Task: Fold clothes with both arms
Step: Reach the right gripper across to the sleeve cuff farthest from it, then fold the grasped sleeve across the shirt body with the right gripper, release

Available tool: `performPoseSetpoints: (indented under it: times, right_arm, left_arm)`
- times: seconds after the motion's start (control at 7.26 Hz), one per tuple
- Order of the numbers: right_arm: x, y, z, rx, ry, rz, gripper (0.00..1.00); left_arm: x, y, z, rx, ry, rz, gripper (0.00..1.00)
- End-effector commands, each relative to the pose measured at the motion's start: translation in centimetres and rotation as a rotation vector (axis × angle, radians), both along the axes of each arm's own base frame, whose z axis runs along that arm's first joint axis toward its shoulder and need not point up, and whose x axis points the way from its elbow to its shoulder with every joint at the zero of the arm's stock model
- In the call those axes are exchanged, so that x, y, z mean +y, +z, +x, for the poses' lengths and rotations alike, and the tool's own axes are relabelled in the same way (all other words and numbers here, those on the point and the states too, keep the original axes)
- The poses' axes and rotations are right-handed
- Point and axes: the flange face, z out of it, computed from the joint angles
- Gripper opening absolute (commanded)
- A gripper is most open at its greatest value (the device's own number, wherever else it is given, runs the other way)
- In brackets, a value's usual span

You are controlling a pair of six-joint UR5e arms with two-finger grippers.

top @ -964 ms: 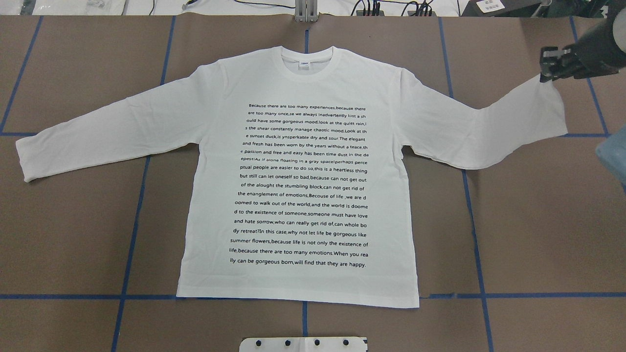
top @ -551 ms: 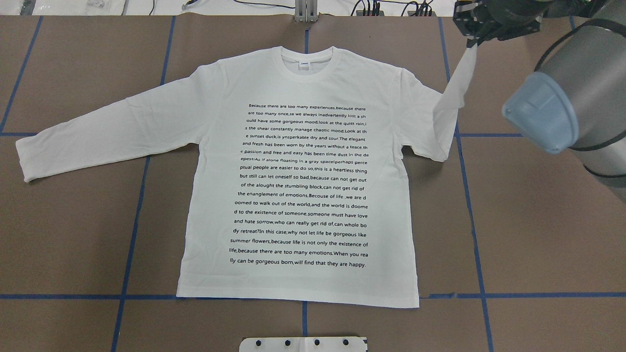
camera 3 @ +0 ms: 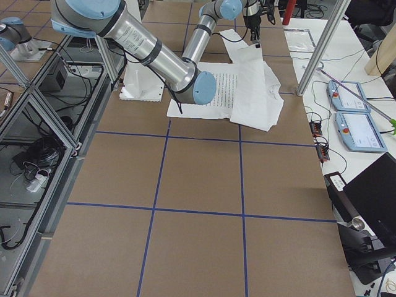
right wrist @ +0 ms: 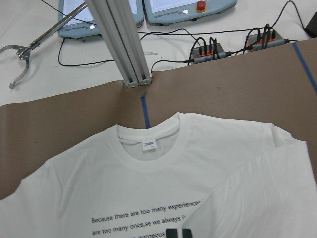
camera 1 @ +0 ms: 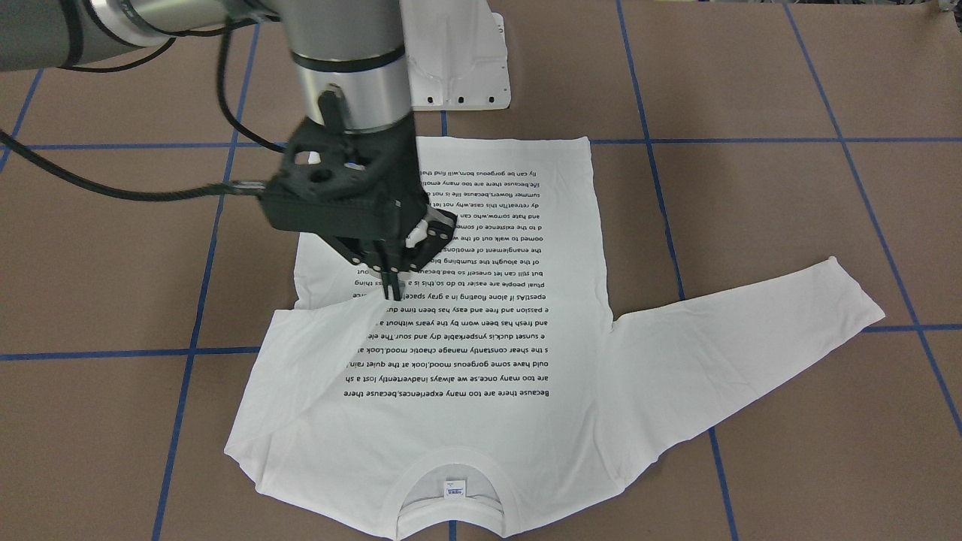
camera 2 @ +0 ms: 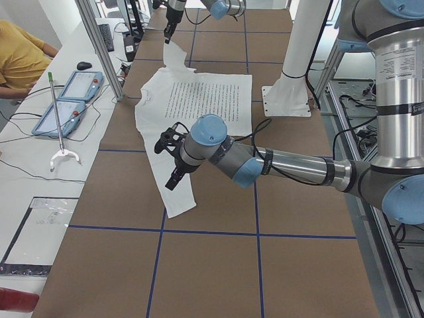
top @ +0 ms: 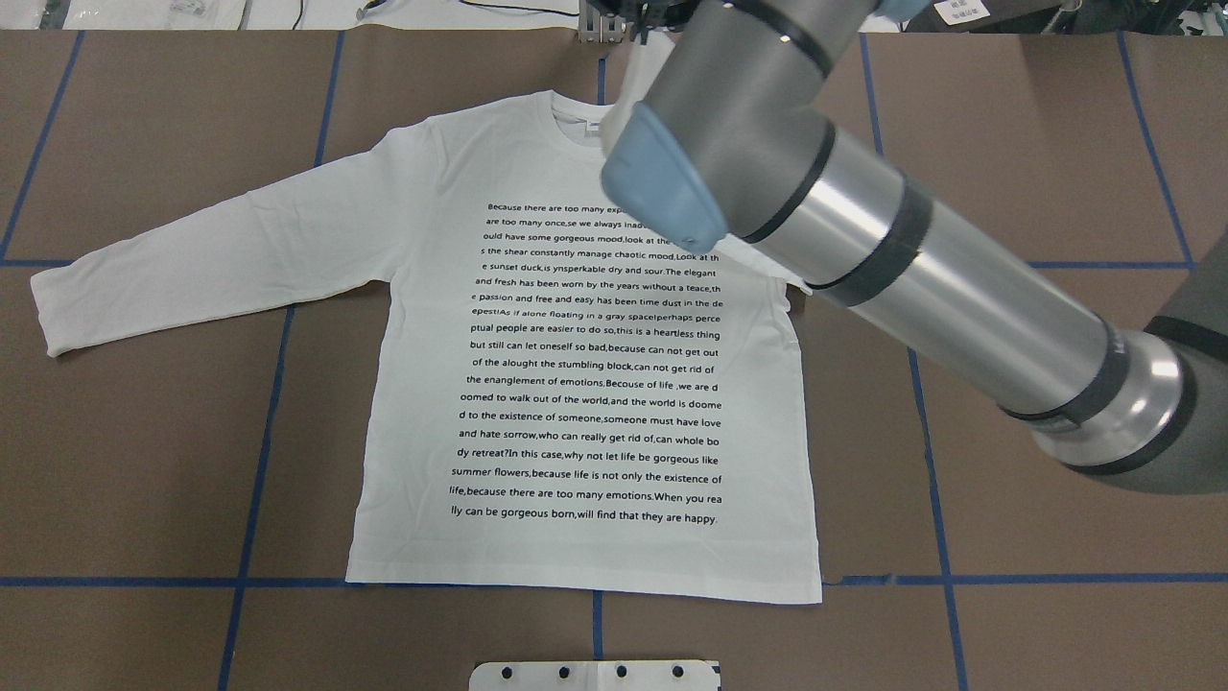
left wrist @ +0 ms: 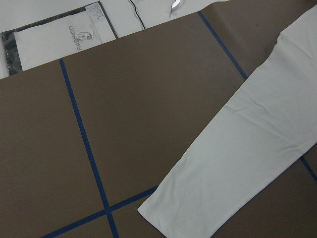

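Observation:
The white long-sleeved shirt (camera 1: 481,368) lies flat on the brown table, text side up, with its collar (top: 576,120) toward the far edge. My right gripper (camera 1: 389,291) is shut on the cuff of one sleeve (camera 1: 316,361), which is lifted and drawn diagonally across the chest over the text. The right arm (top: 863,250) hides that part in the overhead view. The other sleeve (top: 192,259) lies stretched out flat. My left gripper (camera 2: 172,179) hovers above this sleeve (left wrist: 237,163); it is open.
The white pedestal base (camera 1: 458,68) stands at the hem side. Blue tape lines (top: 259,432) grid the table. An aluminium post (right wrist: 124,44), cable plugs (right wrist: 210,49) and teach pendants (camera 2: 69,99) sit beyond the collar edge. A seated person (camera 2: 20,56) is there too.
My right arm has swung from the table's right side across the shirt, carrying the cuff with it. The sleeve that lay stretched out to the right is now drawn over the chest.

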Motion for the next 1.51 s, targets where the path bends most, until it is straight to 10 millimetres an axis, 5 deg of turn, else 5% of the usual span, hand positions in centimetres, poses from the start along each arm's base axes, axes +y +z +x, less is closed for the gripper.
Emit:
performPoseSetpoints:
  times: [0.0, 0.28, 0.41, 0.55, 0.69, 0.96, 1.38]
  right_arm:
    - [5.6, 0.8, -15.0, 0.011, 0.1, 0.042, 0.0]
    - [7.8, 5.1, -23.5, 0.029, 0.12, 0.051, 0.0]
    - [8.5, 6.3, -25.2, 0.019, 0.128, 0.051, 0.0]
    - [9.0, 5.5, -25.5, -0.01, 0.15, 0.028, 0.62]
    - [8.8, 3.4, -26.0, -0.04, 0.181, -0.002, 0.99]
    - [7.7, 0.6, -25.1, -0.068, 0.191, -0.006, 0.99]
    - [2.3, 0.2, -19.5, -0.058, 0.149, -0.125, 1.0]
  left_arm:
    - [0.7, 0.7, -0.1, -0.002, -0.001, -0.014, 1.0]
    - [1.5, 1.3, -0.1, -0.002, -0.001, -0.028, 1.0]
    - [1.5, 1.3, -0.1, -0.003, -0.002, -0.031, 1.0]
    - [1.4, 1.4, -0.1, -0.003, -0.002, -0.032, 1.0]
    - [1.4, 1.4, -0.1, -0.003, -0.002, -0.032, 1.0]
    - [1.4, 1.5, 0.0, -0.003, -0.001, -0.035, 1.0]
    - [1.3, 1.8, 0.0, -0.001, 0.002, -0.028, 1.0]
